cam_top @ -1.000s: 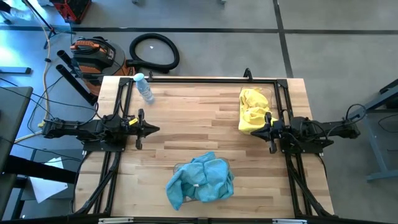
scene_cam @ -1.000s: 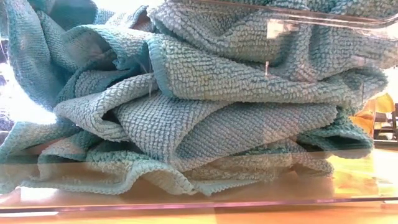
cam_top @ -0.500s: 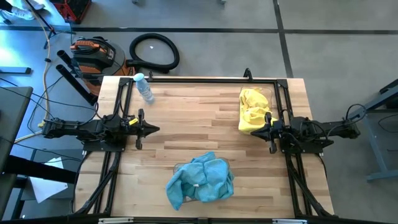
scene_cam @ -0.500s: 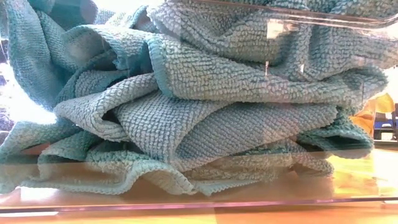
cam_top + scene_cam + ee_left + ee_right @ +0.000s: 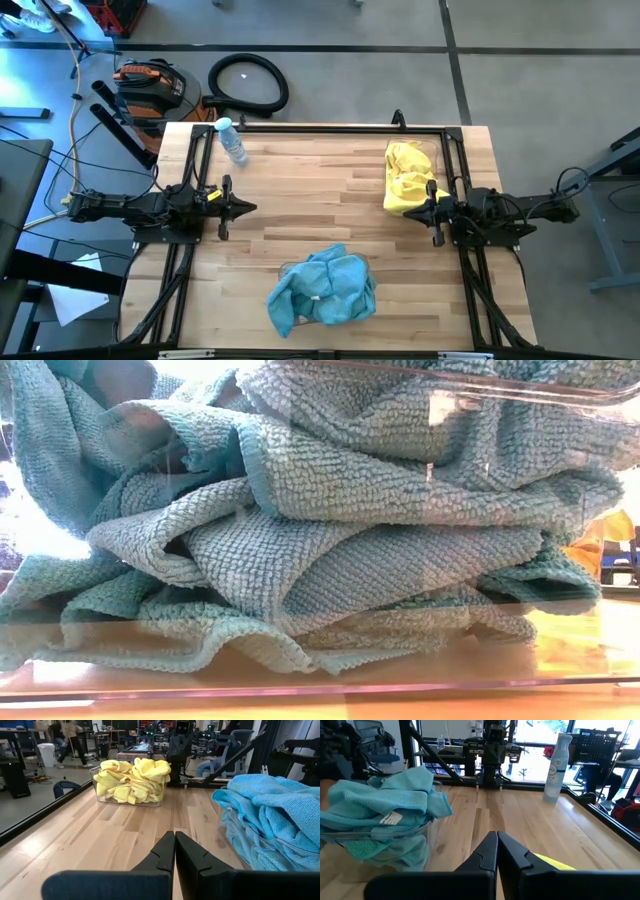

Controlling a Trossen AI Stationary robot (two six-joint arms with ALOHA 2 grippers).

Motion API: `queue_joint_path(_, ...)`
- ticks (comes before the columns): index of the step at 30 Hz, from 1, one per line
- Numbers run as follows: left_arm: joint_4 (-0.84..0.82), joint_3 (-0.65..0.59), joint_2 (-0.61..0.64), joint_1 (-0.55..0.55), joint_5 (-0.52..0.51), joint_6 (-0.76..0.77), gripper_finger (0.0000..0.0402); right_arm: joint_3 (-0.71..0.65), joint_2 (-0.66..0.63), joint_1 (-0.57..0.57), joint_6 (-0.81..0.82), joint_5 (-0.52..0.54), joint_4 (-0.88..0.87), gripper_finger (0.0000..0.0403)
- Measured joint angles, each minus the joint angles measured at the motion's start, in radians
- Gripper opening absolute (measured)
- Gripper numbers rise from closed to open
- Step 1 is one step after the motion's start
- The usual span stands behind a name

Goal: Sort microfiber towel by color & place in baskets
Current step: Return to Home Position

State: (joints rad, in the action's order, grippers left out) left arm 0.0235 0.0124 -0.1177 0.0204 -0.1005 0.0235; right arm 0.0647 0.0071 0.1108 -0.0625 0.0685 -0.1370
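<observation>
Several bright yellow microfiber towels (image 5: 408, 177) are piled in a clear basket (image 5: 128, 803) at the table's far right. Teal-blue towels (image 5: 322, 288) are heaped in a second clear basket (image 5: 380, 856) at the near middle, spilling over its rim. In the low view they fill the picture behind the basket's wall (image 5: 300, 682). My left gripper (image 5: 250, 208) is shut and level at the table's left side, touching nothing. My right gripper (image 5: 406, 211) is shut and level at the right side, just beside the yellow pile's near edge.
A pale blue-white spray bottle (image 5: 232, 140) stands at the far left of the table. Bare wood (image 5: 320, 200) lies between the two grippers. Black frame rails (image 5: 320, 128) run along the table's far edge and sides. Cables and a hose lie on the floor beyond.
</observation>
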Motion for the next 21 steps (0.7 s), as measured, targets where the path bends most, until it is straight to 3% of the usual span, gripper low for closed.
queue_joint_path(16,0.0,0.0,0.0,0.0,0.0,0.0,0.0,0.0,0.0,0.0,0.091,-0.002,0.0,0.0)
queue_joint_path(21,0.0,0.0,0.0,0.0,0.0,0.0,0.0,0.055,-0.001,0.0,0.111,-0.001,0.009,0.0)
